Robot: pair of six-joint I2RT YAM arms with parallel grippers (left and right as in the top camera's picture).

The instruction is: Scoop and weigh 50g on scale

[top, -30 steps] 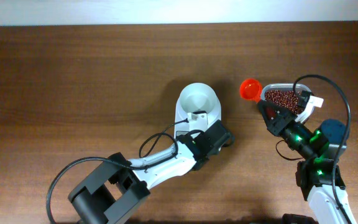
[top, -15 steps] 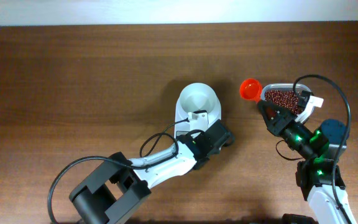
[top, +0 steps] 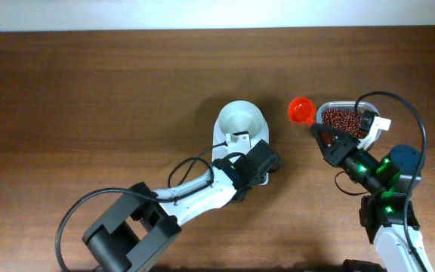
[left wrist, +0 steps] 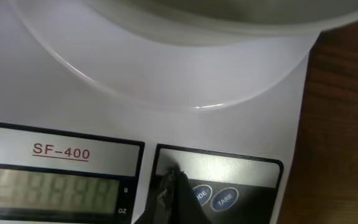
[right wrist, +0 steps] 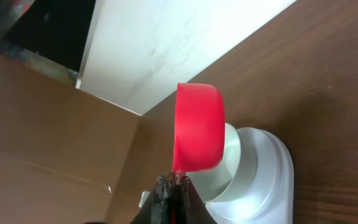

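Loose small dark red-brown beans (top: 343,119) heaped in the clear plastic tub (top: 337,103) right of the white digital scale (top: 240,125) look light, hard, prone to rolling, so best taken with the orange-red plastic scoop (top: 301,110), its handle pinched in the closed right end effector (top: 320,130); left end effector (left wrist: 173,186) closed, empty, at the scale's buttons.

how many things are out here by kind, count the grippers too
scale: 1
white bowl: 1
red scoop: 1
clear tub: 1
heap of beans: 1
grippers: 2, left gripper and right gripper
total: 7
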